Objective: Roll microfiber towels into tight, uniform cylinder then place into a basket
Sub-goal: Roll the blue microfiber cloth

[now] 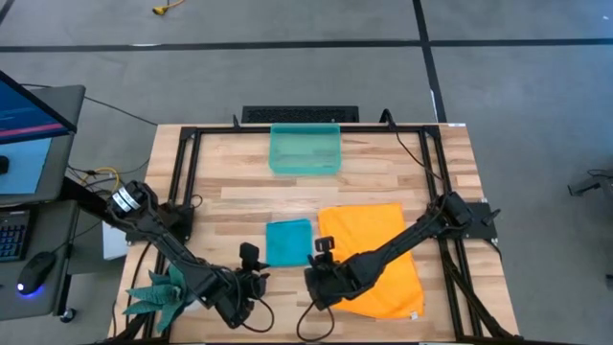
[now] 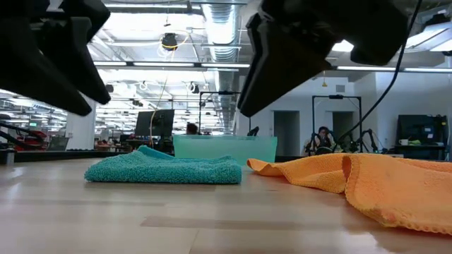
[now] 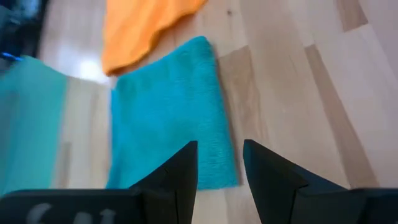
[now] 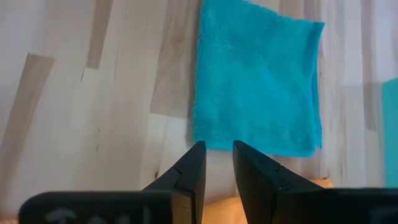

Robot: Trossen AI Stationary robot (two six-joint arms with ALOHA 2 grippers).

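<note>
The teal-blue towel (image 1: pixel 287 241) lies flat on the wooden table near its middle. The larger orange towel (image 1: pixel 375 261) lies spread and rumpled to its right. The translucent teal basket (image 1: pixel 305 149) stands at the far side. My left gripper (image 3: pixel 221 144) hovers open just off the near edge of the blue towel (image 3: pixel 168 106). My right gripper (image 4: pixel 219 144) hovers open, with a narrow gap, just off the right edge of the blue towel (image 4: pixel 258 81), over the orange towel's left border. In the low view both grippers (image 2: pixel 63 56) (image 2: pixel 296 49) hang clear above the table.
A green spiky plant (image 1: pixel 158 292) lies at the near left corner beside my left arm. A black metal frame (image 1: pixel 187 144) runs round the table top. A monitor and a keyboard (image 1: pixel 14 230) stand off the table's left. Bare wood lies between basket and towels.
</note>
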